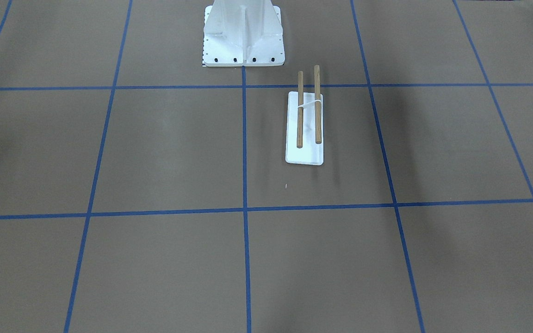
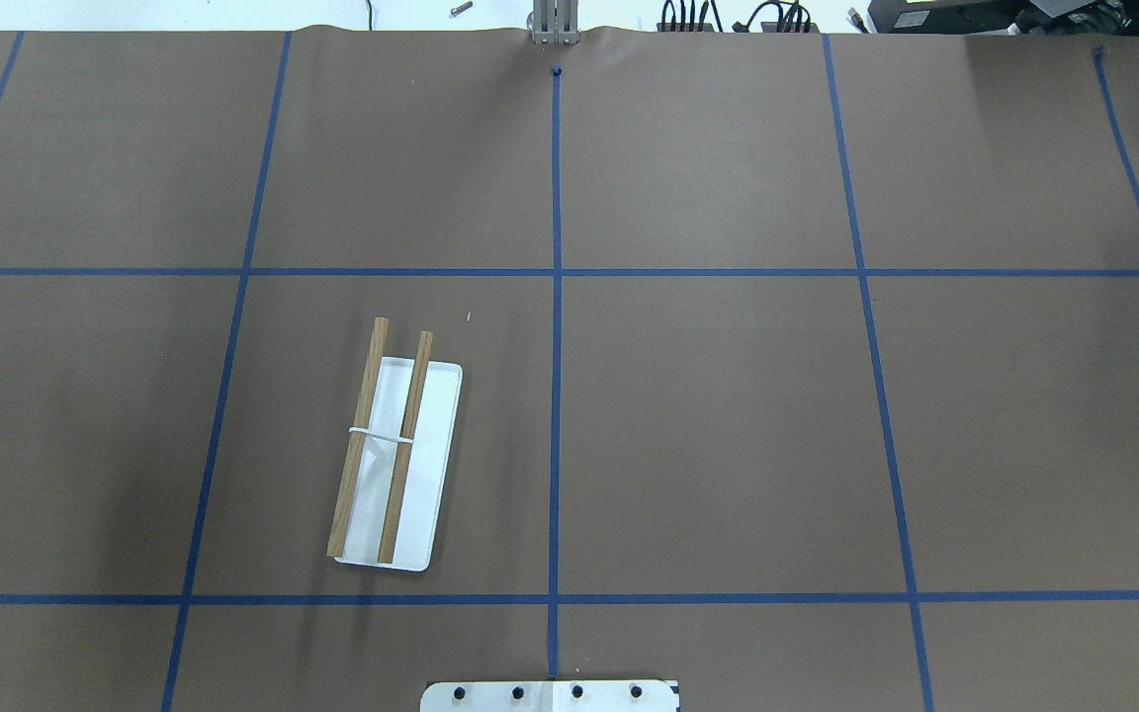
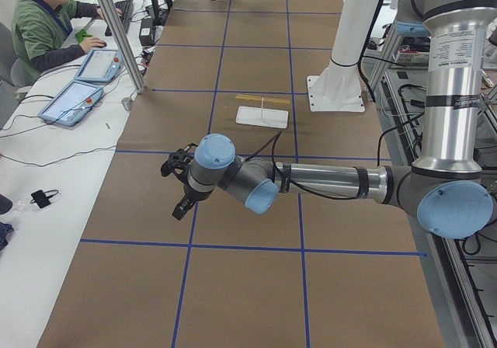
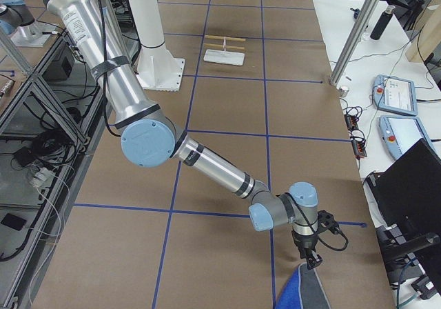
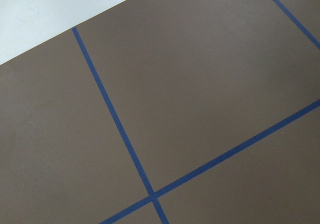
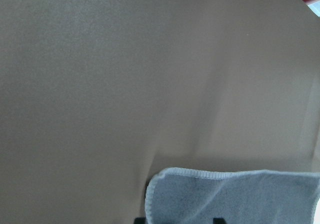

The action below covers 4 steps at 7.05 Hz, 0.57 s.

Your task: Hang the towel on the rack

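Front-facing view: the rack (image 1: 304,127) stands on the brown bench (image 1: 155,152), close to the white pedestal (image 1: 243,37), whose top is cut off.

Overhead view: the rack (image 2: 396,450) lies left of the centre tape line, both dowels bare.

Left view: the left hand (image 3: 178,196) hangs over the bench, well apart from the rack. It is wide open.

Left wrist view: bench, blue tape and a white surface beyond the bench's edge show.

Right view: the right hand (image 4: 313,259) points down at the bench's near end, far from the rack. The towel (image 4: 303,294) narrows up towards it and is cut off by the bottom edge.

Right wrist view: blurred. The towel's grey side and stitched edge fill the lower right. Two dark fingertips (image 6: 141,220) barely show at the bottom edge, apart, with cloth between. I cannot tell whether they pinch it.
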{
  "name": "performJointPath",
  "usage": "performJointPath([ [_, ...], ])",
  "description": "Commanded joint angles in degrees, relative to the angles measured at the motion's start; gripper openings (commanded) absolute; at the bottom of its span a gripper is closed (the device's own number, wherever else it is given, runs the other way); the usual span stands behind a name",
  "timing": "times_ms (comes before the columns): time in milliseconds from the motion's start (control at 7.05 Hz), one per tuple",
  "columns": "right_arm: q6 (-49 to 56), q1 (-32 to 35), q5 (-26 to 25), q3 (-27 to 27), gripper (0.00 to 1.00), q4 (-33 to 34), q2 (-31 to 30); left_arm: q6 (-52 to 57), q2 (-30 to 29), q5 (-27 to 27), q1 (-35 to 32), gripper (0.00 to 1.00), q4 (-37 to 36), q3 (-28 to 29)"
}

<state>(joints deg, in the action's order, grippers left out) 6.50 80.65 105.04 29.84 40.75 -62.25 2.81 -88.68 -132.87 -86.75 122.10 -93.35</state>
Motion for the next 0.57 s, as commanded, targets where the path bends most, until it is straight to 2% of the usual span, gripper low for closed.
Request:
performJointPath([
  [0,-0.08,-1.46,-2.73,-0.04,0.99,-0.49,-0.94,0.00,0.00,0.07,0.00,0.98,-0.02,0.01],
  [426,0.45,-3.04,-4.31,-0.30,0.90,-1.11,-2.17,0.00,0.00,0.15,0.00,0.98,0.07,0.01],
])
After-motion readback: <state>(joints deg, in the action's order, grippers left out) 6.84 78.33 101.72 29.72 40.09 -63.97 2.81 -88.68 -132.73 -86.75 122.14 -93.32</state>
